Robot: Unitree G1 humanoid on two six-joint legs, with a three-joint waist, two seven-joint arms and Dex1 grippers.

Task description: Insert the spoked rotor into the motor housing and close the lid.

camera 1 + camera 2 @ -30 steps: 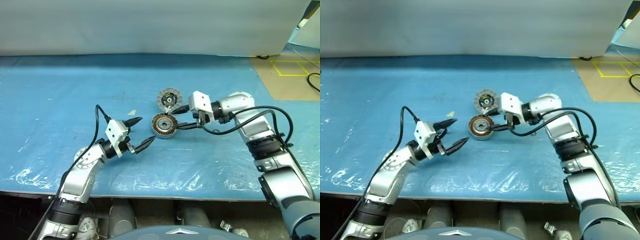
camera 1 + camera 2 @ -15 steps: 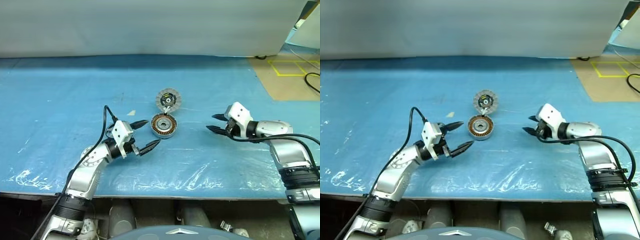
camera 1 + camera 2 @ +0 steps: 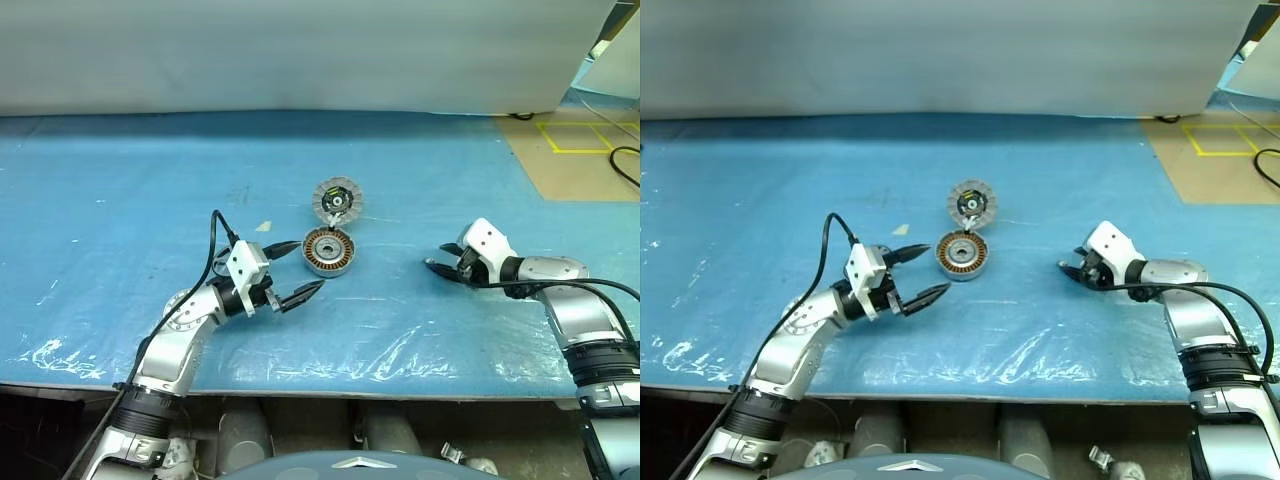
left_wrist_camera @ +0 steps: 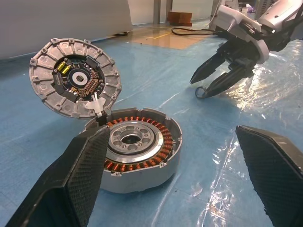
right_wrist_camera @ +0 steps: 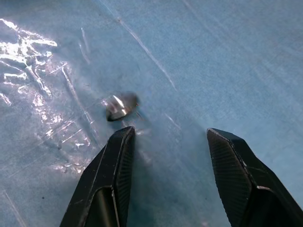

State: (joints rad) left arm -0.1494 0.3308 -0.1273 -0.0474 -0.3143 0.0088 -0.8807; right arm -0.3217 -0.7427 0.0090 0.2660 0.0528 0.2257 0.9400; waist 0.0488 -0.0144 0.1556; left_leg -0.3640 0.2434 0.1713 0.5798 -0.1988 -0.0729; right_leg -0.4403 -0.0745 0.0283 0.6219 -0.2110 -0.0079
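Left wrist view: the motor housing (image 4: 135,151) sits flat on the blue table cover (image 3: 150,180), copper windings showing in a ring around a grey centre with an open bore. The lid (image 4: 75,78) stands raised on edge at the housing's 11 o'clock rim, ribbed face and dark, yellow-marked centre turned toward the camera; it appears to be joined there by a small hinge tab.

In the left eye view the housing lies near the table's middle, with the lid touching it at 12 o'clock. The left gripper (image 3: 290,270) rests just beside the housing at its 8 o'clock, fingers spread wide and empty. The right gripper (image 3: 440,265) is well apart from the housing, at its 3 o'clock, tilted down toward the table, jaws part-way apart and holding nothing.

In the right wrist view a small shiny metal piece (image 5: 120,105) lies on the cover just ahead of the right gripper's fingertips (image 5: 124,135). Whether this is the spoked rotor cannot be told; it is blurred.

Judgement: the step in hand is fetching this piece, as the housing bore looks empty and the lid is open. The next move calls for the right gripper to lower over the small piece, pinch it squarely, and carry it to the bore. The left gripper is placed to steady the housing during insertion.
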